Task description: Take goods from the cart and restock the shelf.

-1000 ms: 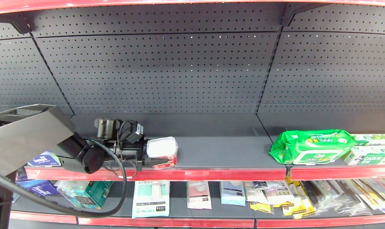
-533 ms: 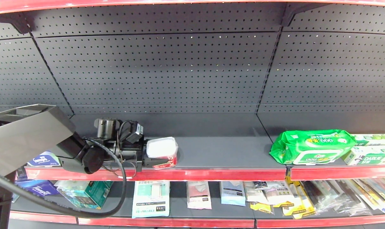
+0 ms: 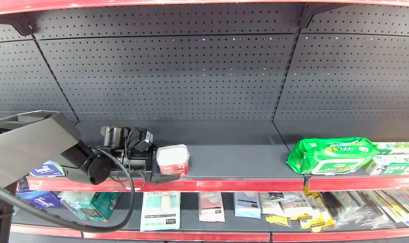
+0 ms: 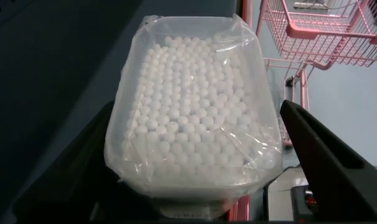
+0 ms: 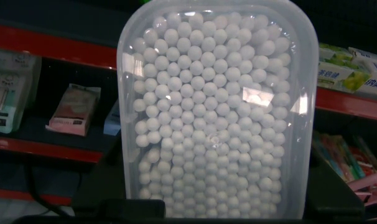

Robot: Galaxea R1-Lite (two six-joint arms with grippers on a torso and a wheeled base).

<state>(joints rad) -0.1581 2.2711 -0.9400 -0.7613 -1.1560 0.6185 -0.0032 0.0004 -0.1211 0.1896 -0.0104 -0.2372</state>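
I find one swab tub [image 3: 173, 158] standing at the front of the middle shelf [image 3: 238, 162]; the left gripper [image 3: 170, 165] is spread around it, its near finger clear of the tub; I judge this item placed. The right gripper [image 5: 219, 180] pinches a second tub [image 5: 216, 106], not yet shelved; a green wipes pack [image 3: 331, 155] lies well to the right; on retreat, the spread fingers could knock the tub.

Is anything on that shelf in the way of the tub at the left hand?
Nothing visible. The tub of cotton swabs stands on the middle shelf inside the open left hand; the nearest other item, a green wipes pack, lies far to its right.
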